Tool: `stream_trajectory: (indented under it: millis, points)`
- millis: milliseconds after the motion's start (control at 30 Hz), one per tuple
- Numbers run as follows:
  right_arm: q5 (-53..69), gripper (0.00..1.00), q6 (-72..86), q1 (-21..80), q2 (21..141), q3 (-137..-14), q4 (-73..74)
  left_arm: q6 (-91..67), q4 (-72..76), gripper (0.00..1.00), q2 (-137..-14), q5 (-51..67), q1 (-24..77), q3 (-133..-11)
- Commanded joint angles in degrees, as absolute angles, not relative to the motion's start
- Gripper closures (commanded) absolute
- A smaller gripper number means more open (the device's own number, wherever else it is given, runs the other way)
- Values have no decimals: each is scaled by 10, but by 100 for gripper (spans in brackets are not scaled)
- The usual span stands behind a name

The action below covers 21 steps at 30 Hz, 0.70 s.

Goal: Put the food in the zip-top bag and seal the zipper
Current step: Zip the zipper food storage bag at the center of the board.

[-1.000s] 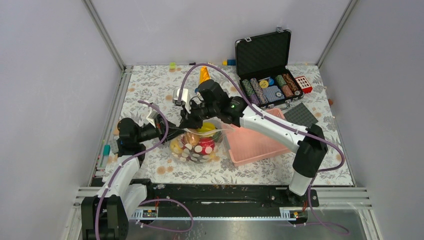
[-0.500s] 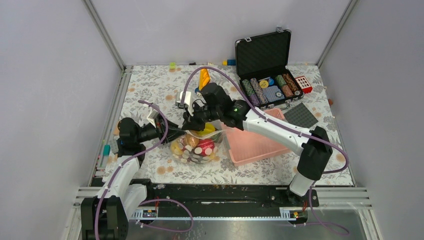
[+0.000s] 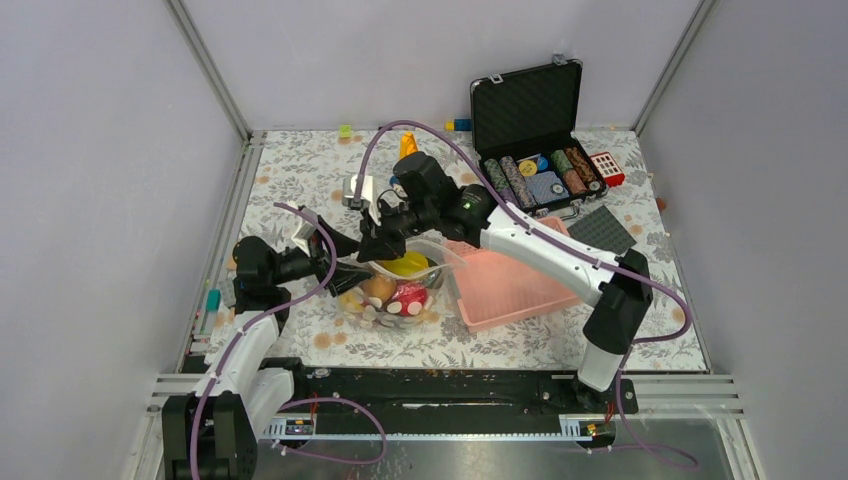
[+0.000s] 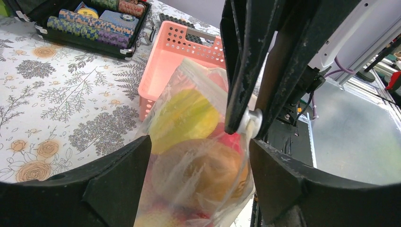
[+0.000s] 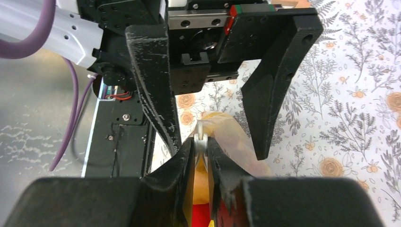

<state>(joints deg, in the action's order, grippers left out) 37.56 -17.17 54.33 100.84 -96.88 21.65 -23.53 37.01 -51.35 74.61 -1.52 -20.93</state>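
Zipper (image 5: 202, 136) between closed jaws of right gripper (image 5: 201, 150)

a robot lab cell: plain grey walls (image 3: 100, 180), aluminium frame rails (image 3: 207, 70), floral tablecloth (image 3: 300, 170).

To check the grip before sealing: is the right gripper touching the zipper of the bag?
Touching. The right wrist view shows the right gripper closed on the zipper, which is pinched between its fingertips.

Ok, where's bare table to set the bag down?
Far-left floral cloth, between the left wall and the orange toy; also the near strip in front of the pink basket. Crowded around the bag and the poker case.
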Motion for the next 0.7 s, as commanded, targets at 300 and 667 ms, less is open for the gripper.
stream_trajectory:
  millis: [300, 667]
  points:
    - [399, 95, -213, 542, 1029, -1040, 285, -242, 417, 39, -503, 762, -12, -219]
    - [437, 95, -290, 542, 1052, -1100, 358, -282, 467, 50, -510, 752, -3, -215]
